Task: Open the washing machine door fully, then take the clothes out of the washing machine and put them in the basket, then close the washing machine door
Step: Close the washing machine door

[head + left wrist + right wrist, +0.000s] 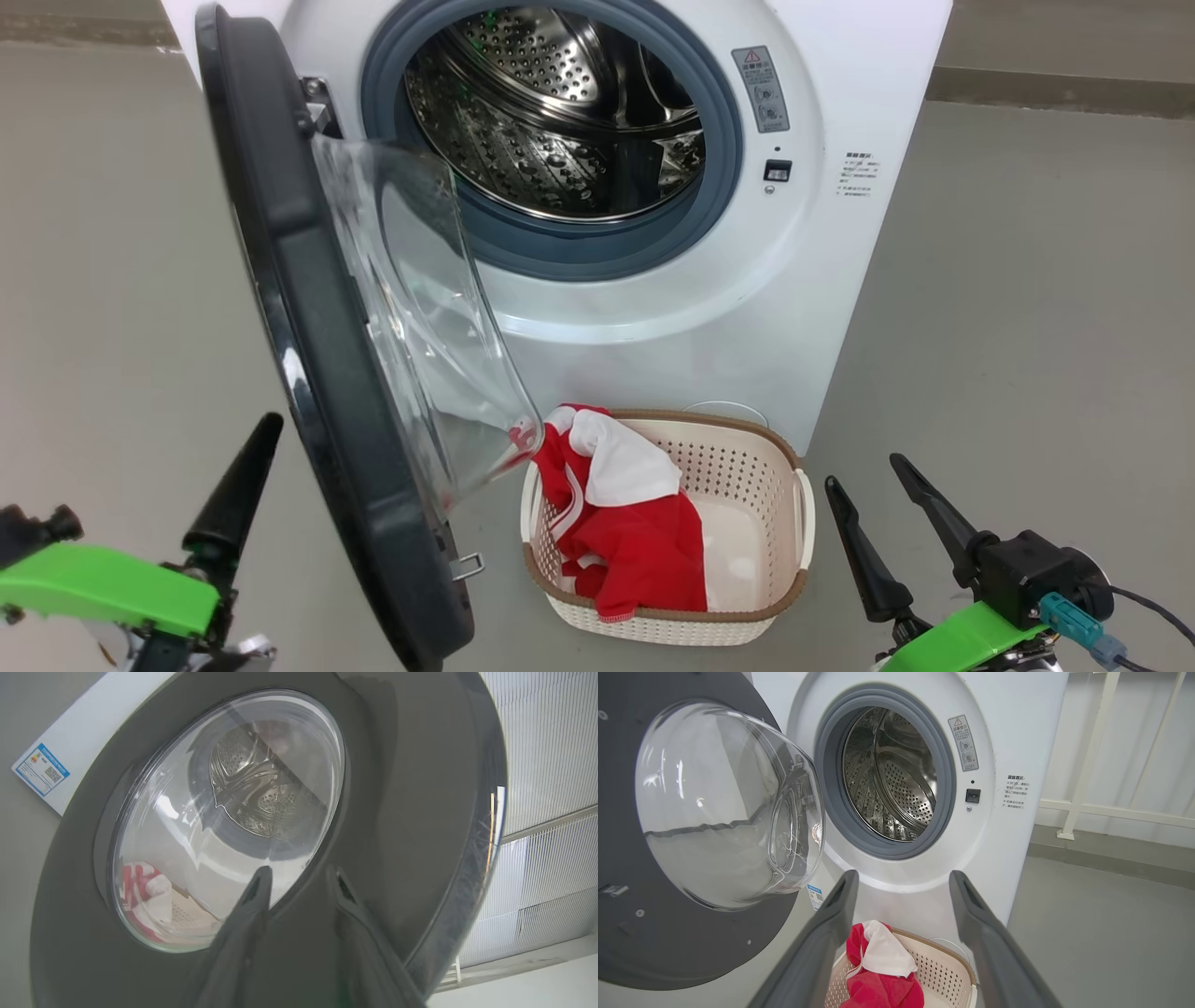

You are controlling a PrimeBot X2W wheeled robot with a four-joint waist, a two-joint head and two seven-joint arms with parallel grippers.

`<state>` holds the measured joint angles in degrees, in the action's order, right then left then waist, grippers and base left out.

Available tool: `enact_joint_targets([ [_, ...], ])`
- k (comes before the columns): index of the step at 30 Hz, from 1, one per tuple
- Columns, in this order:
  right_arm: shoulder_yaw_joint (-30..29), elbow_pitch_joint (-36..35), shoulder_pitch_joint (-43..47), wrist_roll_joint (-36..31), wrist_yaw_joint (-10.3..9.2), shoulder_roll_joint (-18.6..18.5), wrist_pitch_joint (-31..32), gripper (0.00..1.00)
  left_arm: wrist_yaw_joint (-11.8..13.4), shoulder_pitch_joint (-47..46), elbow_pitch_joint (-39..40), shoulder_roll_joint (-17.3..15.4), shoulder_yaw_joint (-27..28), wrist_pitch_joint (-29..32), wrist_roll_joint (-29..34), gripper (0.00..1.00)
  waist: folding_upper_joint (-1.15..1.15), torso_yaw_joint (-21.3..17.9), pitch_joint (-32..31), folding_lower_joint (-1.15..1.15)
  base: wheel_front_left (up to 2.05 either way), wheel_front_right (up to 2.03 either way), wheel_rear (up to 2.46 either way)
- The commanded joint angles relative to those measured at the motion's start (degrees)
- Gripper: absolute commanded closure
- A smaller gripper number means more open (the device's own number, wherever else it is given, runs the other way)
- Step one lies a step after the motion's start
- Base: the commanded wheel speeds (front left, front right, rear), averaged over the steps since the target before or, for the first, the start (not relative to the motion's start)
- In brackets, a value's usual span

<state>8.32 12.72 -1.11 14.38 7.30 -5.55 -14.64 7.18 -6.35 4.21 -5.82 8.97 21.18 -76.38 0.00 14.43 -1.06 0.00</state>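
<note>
Washing machine door (308,355): swung wide. Clothes (625,523): heaped in basket (747,425) on floor (1027,327), before washing machine (822,187). Left end effector (299,872): jaws parted, empty, close to door's outer face, contact unclear. Right end effector (864,471): spread wide, empty, beside basket.

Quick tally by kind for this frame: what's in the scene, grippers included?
Washer: 1
Door: 1
Basket: 1
Clothes pile: 1 (number of garments unclear)
Grippers: 2 (left gripper, right gripper)
Total: 6
</note>
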Motion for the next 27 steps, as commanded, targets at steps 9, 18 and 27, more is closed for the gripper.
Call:
enact_joint_targets([
  [9,1.0,-1.0,-0.9,0.1,0.19,0.0,-0.4,0.0,-7.8,0.4,-3.6,-2.8,-1.2,-13.5,15.4,0.0,0.0,0.5,0.0,0.0,0.0,0.0,0.0],
  [18,1.8,-0.7,-0.8,0.5,0.19,0.4,-0.4,0.0,-9.9,3.1,-11.1,-8.4,-7.5,-34.7,43.8,0.0,0.0,0.3,0.2,0.0,0.0,0.0,0.0],
  [27,1.7,-0.7,-1.0,0.8,0.19,0.5,-0.4,0.0,-8.9,5.2,-11.8,-4.9,-5.2,-36.1,54.4,0.0,0.0,-0.1,0.3,0.0,0.0,0.0,0.0],
])
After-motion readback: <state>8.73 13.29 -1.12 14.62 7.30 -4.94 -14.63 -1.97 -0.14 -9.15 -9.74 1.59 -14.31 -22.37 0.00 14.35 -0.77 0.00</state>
